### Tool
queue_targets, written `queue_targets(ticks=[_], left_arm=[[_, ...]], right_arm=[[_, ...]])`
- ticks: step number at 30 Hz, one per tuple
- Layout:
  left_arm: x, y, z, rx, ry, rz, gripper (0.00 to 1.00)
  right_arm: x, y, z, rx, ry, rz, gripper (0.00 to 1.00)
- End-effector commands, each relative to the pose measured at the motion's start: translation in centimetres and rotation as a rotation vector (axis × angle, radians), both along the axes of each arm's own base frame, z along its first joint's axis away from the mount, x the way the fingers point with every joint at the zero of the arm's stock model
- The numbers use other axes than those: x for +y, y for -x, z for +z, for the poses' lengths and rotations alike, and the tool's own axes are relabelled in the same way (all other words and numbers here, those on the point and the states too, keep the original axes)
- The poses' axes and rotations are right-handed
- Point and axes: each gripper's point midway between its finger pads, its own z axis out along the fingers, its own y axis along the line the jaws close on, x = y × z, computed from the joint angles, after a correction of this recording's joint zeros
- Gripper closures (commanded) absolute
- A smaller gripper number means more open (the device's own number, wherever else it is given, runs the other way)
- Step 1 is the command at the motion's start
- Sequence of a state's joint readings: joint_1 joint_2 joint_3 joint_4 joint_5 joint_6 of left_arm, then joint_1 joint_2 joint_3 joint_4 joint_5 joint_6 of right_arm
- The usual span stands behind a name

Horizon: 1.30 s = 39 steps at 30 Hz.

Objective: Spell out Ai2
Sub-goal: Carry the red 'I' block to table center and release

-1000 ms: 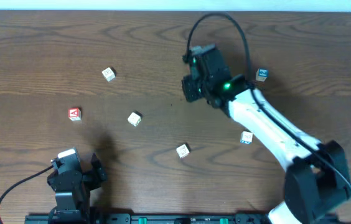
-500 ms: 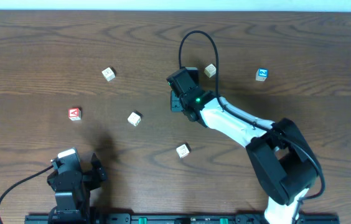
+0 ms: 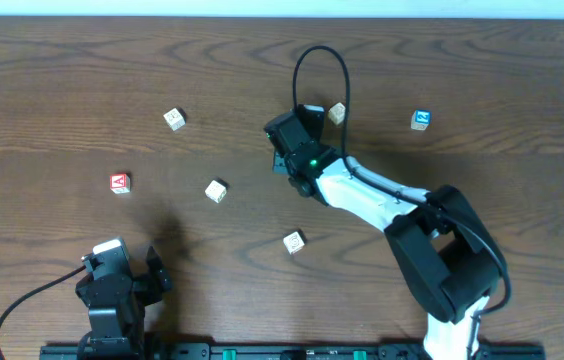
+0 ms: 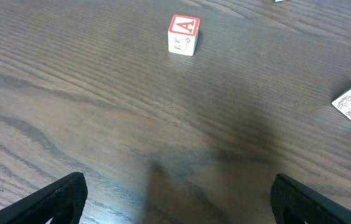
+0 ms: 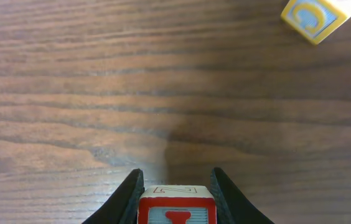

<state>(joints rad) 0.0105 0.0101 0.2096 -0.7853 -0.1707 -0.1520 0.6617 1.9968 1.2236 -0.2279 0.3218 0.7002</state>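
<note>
Red-framed block (image 5: 177, 210), its glyph only partly visible and unreadable, is clamped between the fingers of the right gripper (image 5: 177, 180) over bare table (image 5: 70, 93). Yellow C block (image 5: 315, 15) lies ahead of that gripper and to its right, well apart. Letter-A block (image 4: 182, 34), red-bordered, stands ahead of the left gripper (image 4: 177, 196), whose fingers are spread wide and hold nothing. Progress, as judged: no two blocks touch or line up in the overhead view, so no letter appears placed; A, i and 2 are all yet to be set in a row.
</note>
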Motion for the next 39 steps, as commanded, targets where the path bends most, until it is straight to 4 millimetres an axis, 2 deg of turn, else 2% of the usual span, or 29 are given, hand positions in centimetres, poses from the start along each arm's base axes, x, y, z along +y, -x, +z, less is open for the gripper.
queue_targets(ticks=[1,11,19,23,26,36,37,39], left_arm=[[0.1,0.8,-1.7,0.064,-0.012,-0.004,0.05],[0.1,0.8,-1.7,0.064,-0.012,-0.004,0.05],[0.1,0.8,-1.7,0.064,-0.012,-0.004,0.05],[0.1,0.8,-1.7,0.064,-0.012,-0.004,0.05],[0.1,0.8,-1.7,0.064,-0.012,-0.004,0.05],[0.1,0.8,-1.7,0.064,-0.012,-0.004,0.05],[0.1,0.8,-1.7,0.064,-0.012,-0.004,0.04],[0.1,0.8,-1.7,0.064,-0.012,-0.004,0.05]], right_arm=[[0.3,0.3,-0.5,-0.015,0.025,-0.021,0.99],[0.3,0.3,-1.0,-0.025,0.040,-0.032,0.98],[0.6,0.4,-2.3,-0.011,0.052,-0.025,0.98],[0.7,0.2,-2.2,-0.021,0.044,-0.025,0.87],[0.9,0.1,-2.1,-0.029,0.037,-0.025,0.68],[0.9,0.0,-2.0,-0.031,0.037,-0.023,0.43],[1.0,-0.1,-1.9,-0.038,0.044,-0.008,0.38],[1.4,-0.6,-1.2,-0.055,0.071,0.042,0.35]])
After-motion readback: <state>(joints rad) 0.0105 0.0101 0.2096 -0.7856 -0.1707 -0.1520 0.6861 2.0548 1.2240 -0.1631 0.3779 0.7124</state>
